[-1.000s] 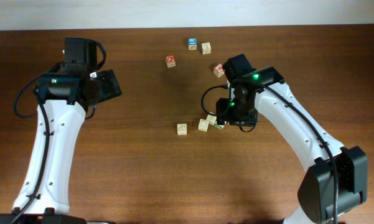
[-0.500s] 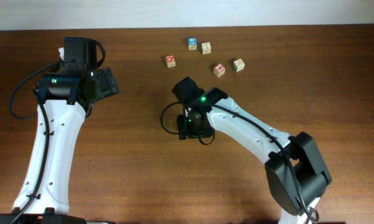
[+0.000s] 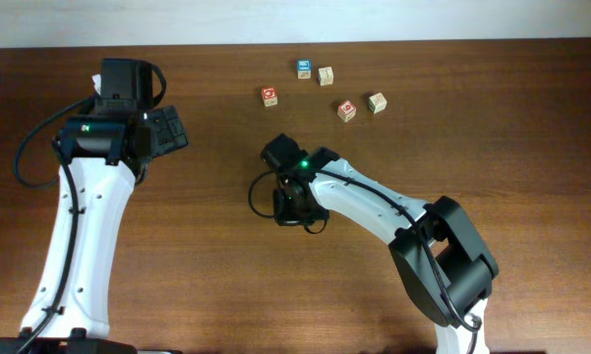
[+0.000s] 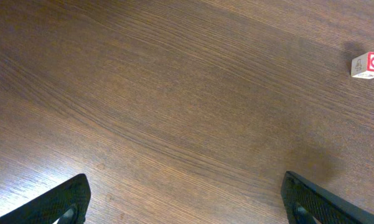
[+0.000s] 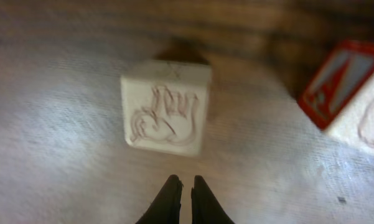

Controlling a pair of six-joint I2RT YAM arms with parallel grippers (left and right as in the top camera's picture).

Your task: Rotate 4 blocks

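Observation:
In the overhead view two pale wooden blocks sit at the back, one (image 3: 325, 76) beside a blue-faced cube (image 3: 304, 68) and one with a green print (image 3: 377, 102) beside a red-faced cube (image 3: 346, 110). My right gripper (image 3: 291, 204) is low over the table's middle, and its arm hides whatever lies beneath. The right wrist view shows its fingers shut (image 5: 186, 185) on nothing, just short of a pale block with a reddish print (image 5: 167, 107). My left gripper (image 3: 169, 130) hovers at the left, open and holding nothing (image 4: 185, 186).
Another red-faced cube (image 3: 269, 95) stands at the back centre and shows at the right edge of the left wrist view (image 4: 368, 65). A cube with a red face (image 5: 348, 84) lies right of the pale block in the right wrist view. Bare wood (image 4: 174, 93) lies under the left gripper.
My right arm has swung left from the centre-right blocks to the table's middle, covering the pale cubes there, and its jaws have closed. The left gripper has opened slightly wider.

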